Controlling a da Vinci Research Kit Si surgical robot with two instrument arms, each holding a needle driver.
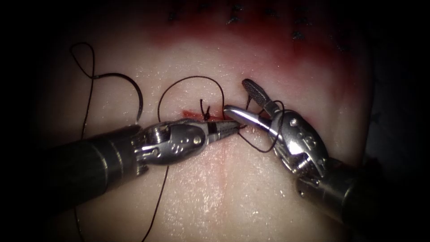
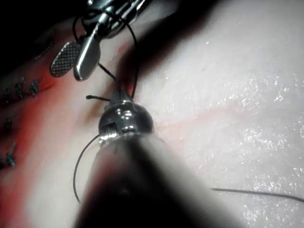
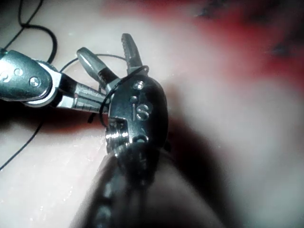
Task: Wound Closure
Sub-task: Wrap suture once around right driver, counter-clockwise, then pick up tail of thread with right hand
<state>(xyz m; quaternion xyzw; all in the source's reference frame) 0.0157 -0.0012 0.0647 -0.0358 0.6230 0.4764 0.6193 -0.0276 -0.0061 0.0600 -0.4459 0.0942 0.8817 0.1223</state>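
Endoscope view, mid-frame: a short cut (image 1: pixel 210 117) in the tissue (image 1: pixel 251 192), with red fluid (image 1: pixel 268 54) staining the upper part of the frame. One knot (image 1: pixel 205 112) with a short upright tail sat on the cut, so at least one stitch appeared placed; the cut's right part looked not yet closed (judgement only).

Left tool (image 1: pixel 226 127) came in from lower left, jaws narrow and closed at the cut beside the knot, apparently pinching the thread (image 1: pixel 192 79). Right tool (image 1: pixel 242 98) came in from lower right, jaws spread wide, holding nothing; thread was looped around its wrist (a throw seemingly set up, not tightened).

Needle (image 1: pixel 134 89) lay free on the tissue at upper left, well left of the cut, in neither tool and not in the tissue. Its thread trailed down the left side of the frame.
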